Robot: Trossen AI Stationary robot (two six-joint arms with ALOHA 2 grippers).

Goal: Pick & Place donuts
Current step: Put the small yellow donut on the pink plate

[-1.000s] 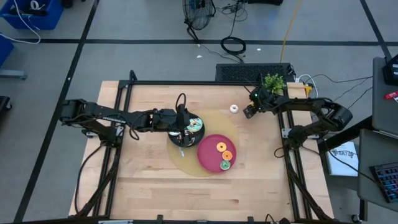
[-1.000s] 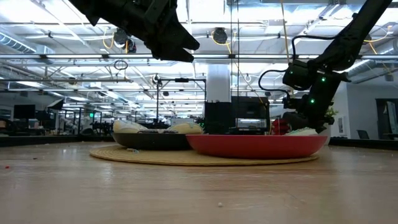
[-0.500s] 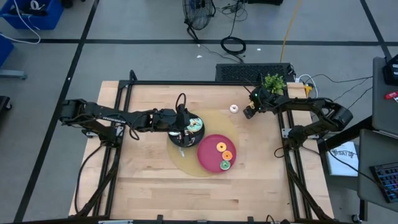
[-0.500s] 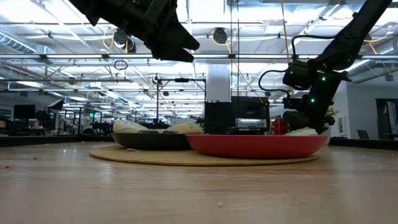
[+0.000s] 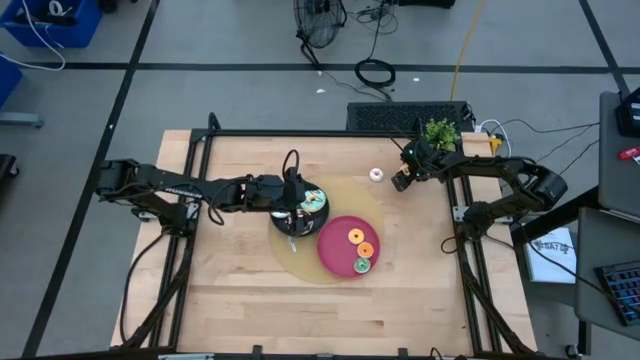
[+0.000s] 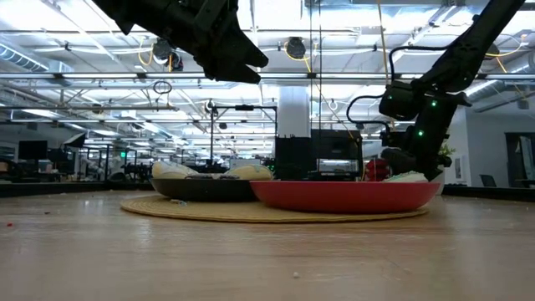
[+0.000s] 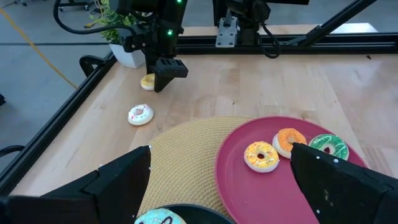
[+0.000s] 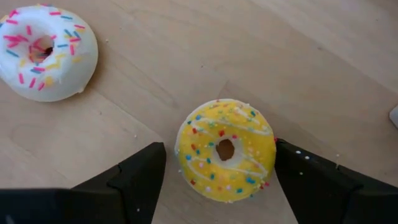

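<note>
Near the far right corner of the wooden tabletop (image 5: pixel 250 300), the right gripper (image 8: pixel 217 180) hangs low over a yellow sprinkled donut (image 8: pixel 226 149) lying flat on the wood, its dark fingers (image 8: pixel 134 177) spread to either side of the ring without clearly touching it. Just beside that ring lies a white donut with pink and coloured sprinkles (image 8: pixel 45 51), also on bare wood. Toward the middle of the tabletop, a round woven straw mat (image 7: pixel 186 155) carries a red round plate (image 7: pixel 242 193) and a black round plate (image 5: pixel 285 226). Three donuts rest on the red plate: a yellow one (image 7: pixel 261 155), an orange one (image 7: pixel 288 139) and a green one (image 7: pixel 328 145). A teal donut (image 7: pixel 158 218) sits on the black plate, possibly with others beneath the arm. Above that plate hovers the left gripper (image 7: pixel 217 186), fingers wide apart and empty.
</note>
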